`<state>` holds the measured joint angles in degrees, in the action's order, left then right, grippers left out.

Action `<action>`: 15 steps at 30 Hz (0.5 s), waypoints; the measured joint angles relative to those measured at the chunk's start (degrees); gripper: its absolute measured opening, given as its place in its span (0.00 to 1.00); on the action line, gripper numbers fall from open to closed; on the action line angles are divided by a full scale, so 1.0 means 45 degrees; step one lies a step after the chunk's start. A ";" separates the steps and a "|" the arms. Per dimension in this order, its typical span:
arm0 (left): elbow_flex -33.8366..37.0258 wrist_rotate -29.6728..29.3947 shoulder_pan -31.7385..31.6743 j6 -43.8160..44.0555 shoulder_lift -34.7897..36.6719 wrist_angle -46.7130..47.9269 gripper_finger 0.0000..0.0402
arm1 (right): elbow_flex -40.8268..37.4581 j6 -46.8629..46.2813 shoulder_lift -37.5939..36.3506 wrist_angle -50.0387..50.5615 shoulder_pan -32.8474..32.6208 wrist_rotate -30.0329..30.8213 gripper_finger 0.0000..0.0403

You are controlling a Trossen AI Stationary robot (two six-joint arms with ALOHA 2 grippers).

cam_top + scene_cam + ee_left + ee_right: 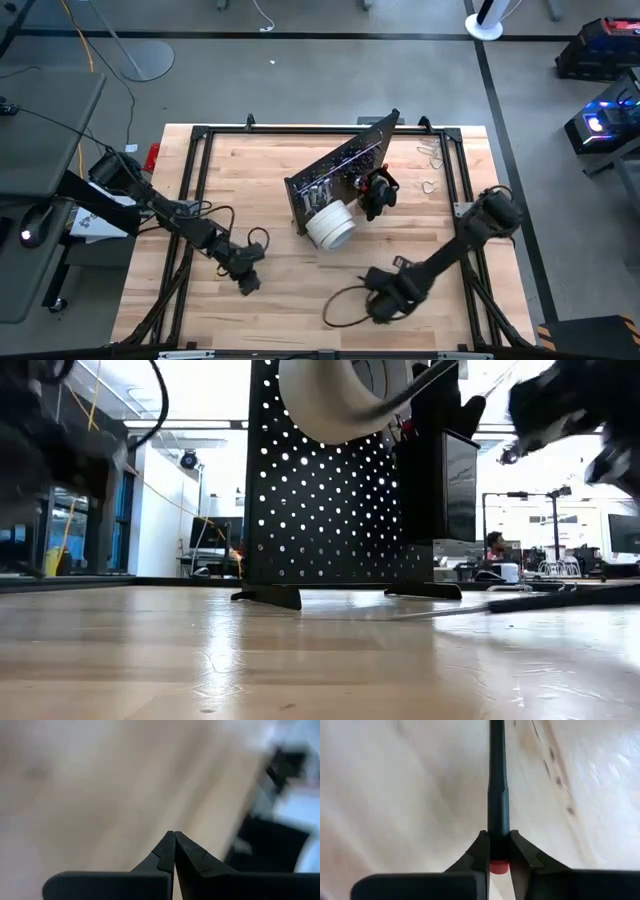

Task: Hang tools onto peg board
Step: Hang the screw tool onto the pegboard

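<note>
The black peg board (340, 170) stands upright on its feet mid-table, also seen in the low view (330, 510). A white tape roll (330, 225) and a black glove-like bundle (378, 190) hang on its near face. My right gripper (385, 300), near the table's front and right of centre, is shut on a slim dark-handled screwdriver (498, 785) with a red butt cap. My left gripper (245, 275) hovers shut over bare wood at the front left, with nothing between its fingers (174, 851). My right gripper pinches the screwdriver's dark handle (498, 840) between its two fingers, just ahead of the red cap (499, 867). The screwdriver lies along the fingers and runs out past their tips over the wood. Its far end is out of the frame.
Small silver wire pieces (432, 158) lie on the wood at the far right. A black frame (200, 135) runs round the tabletop. A dark cable loop (345, 305) trails beside my right arm. Bare wood lies between the two grippers, in front of the board.
</note>
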<state>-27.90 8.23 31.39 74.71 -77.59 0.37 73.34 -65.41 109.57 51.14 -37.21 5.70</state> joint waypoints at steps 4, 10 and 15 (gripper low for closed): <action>-0.0848 0.1659 0.0204 -0.2412 0.0492 -0.0238 0.00 | 0.0005 0.1493 -0.1036 0.0836 -0.0439 -0.0907 0.07; -0.4457 0.2834 -0.0230 -0.6884 0.0537 0.2792 0.00 | 0.0107 0.5846 -0.3114 0.1532 -0.0327 -0.2804 0.07; -0.8135 0.1048 -0.1003 -1.1309 -0.0418 0.6417 0.09 | 0.0867 0.9092 -0.3811 0.2292 0.0303 -0.2887 0.07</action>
<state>-64.51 12.95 26.87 23.82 -79.47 29.24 77.24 -24.50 92.42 61.46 -35.84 -7.29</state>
